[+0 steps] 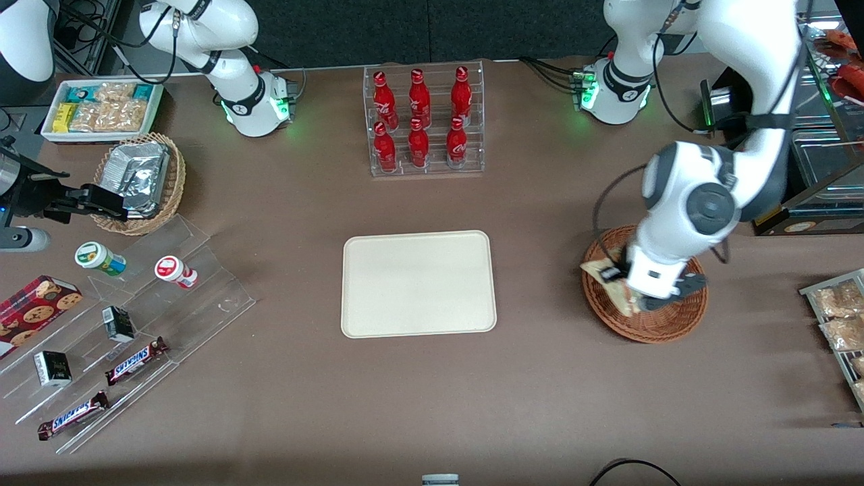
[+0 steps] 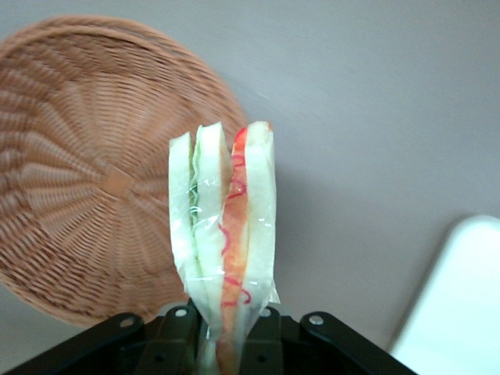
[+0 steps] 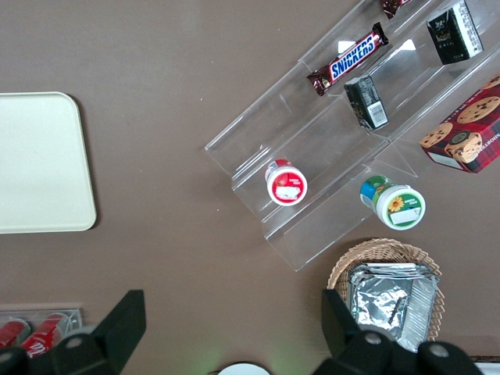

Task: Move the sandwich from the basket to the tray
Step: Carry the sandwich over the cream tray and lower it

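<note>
My left gripper (image 1: 617,280) is shut on the sandwich (image 1: 603,269), a wrapped wedge of white bread with red and green filling. It holds it above the reddish-brown wicker basket (image 1: 665,325). In the left wrist view the sandwich (image 2: 226,226) stands up from between the black fingers (image 2: 176,332) of the gripper (image 2: 226,332). The basket (image 2: 86,180) below it holds nothing that I can see. The cream tray (image 1: 418,283) lies flat at the table's middle, toward the parked arm from the basket; its corner shows in the left wrist view (image 2: 461,305).
A clear rack of red cola bottles (image 1: 425,121) stands farther from the front camera than the tray. A tan basket of foil packets (image 1: 138,179), a white snack box (image 1: 101,108) and a clear stepped shelf (image 1: 135,324) lie toward the parked arm's end. Snack packets (image 1: 840,317) lie at the working arm's end.
</note>
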You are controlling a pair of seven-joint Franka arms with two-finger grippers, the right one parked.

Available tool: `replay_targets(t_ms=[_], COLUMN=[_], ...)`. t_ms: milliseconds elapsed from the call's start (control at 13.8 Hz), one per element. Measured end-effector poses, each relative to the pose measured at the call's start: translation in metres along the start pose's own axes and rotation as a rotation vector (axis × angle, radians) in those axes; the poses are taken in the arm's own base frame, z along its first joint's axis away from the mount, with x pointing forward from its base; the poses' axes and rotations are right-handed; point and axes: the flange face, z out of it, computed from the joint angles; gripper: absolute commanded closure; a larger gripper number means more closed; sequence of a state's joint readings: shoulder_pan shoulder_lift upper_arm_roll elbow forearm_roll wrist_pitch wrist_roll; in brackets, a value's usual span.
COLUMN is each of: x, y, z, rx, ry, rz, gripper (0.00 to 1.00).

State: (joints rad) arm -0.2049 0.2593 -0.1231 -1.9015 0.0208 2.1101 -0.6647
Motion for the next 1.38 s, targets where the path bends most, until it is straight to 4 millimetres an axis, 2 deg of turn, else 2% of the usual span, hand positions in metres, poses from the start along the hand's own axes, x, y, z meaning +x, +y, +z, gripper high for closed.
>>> replay_targets(t_ms=[145, 364, 509, 800, 1091, 1382], x=[-0.038, -0.088, -0.107, -0.132, -0.146, -0.16], y=[0.053, 0.121, 0.161, 0.238, 0.288, 0.311], z=[-0.011, -0.006, 0.006, 0.045, 0.075, 0.098], rx=[0.004, -0.003, -0.011, -0.03, -0.08, -0.104], ry=[-0.001, -0.002, -0.007, -0.019, -0.054, -0.083], rz=[0.064, 0.113, 0.164, 0.253, 0.29, 0.379], gripper=[1.0, 0.98, 0.95, 0.93, 0.9, 0.91])
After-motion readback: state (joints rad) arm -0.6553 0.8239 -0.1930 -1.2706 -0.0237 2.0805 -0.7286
